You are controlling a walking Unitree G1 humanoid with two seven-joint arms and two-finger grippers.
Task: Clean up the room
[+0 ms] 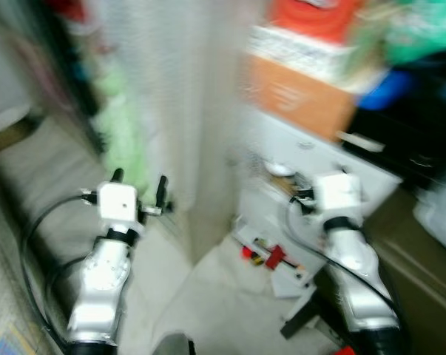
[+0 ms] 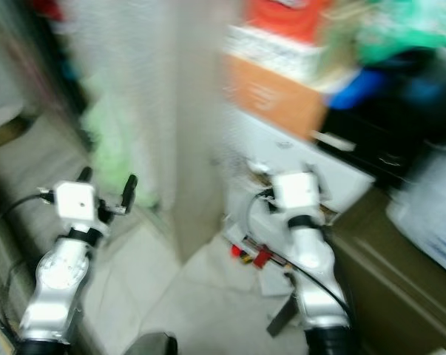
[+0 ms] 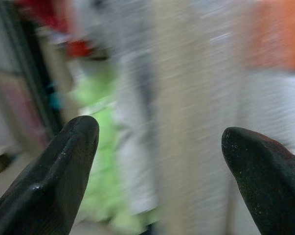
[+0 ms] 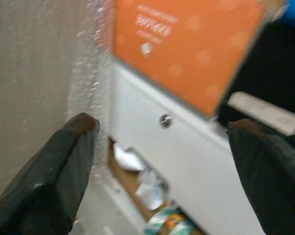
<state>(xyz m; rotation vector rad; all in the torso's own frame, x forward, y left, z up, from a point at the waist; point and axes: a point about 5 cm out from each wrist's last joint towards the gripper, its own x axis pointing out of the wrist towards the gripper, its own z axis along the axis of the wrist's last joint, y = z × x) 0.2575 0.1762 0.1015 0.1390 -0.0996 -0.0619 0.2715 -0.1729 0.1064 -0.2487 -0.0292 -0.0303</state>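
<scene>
Both head views are motion-blurred. The left gripper [image 1: 140, 186] and right gripper [image 4: 162, 142] are raised with fingers spread, empty. The right wrist view shows a white drawer unit [image 4: 186, 161] with a round knob [image 4: 165, 120] under an orange box [image 4: 186, 49]. Small red clutter [image 1: 271, 257] lies on the floor near the unit; too smeared to identify. A green blur [image 3: 101, 127] sits beside a pale curtain [image 1: 171, 96].

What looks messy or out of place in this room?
Small red bits and a white piece lie loose on the floor beside the white drawer unit, whose lower drawer hangs open with crumpled scraps inside. The pictures are blurred, so details stay unclear.
</scene>
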